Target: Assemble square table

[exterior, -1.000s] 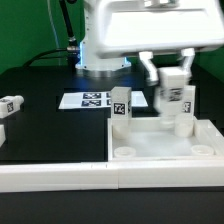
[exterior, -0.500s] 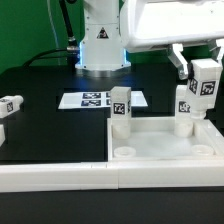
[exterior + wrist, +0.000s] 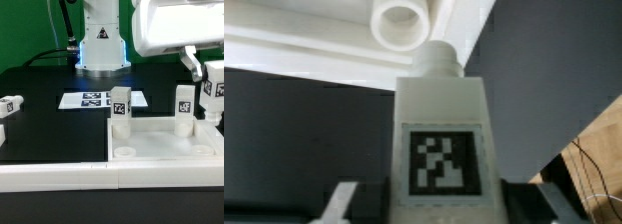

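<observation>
Over the black table (image 3: 50, 130), the gripper (image 3: 212, 80) clamping a white leg (image 3: 441, 130) has swung to the exterior view's right, leg not yet seated.

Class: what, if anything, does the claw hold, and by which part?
The claw holds a white table leg by its tagged end, with the narrow peg end pointing away from it.

The gripper (image 3: 211, 80) hangs fingers-down from the white wrist housing (image 3: 175, 25), by the near corner of the square table top (image 3: 160, 145) at the exterior view's right, jaws clamped on a tagged leg (image 3: 214, 90).
</observation>
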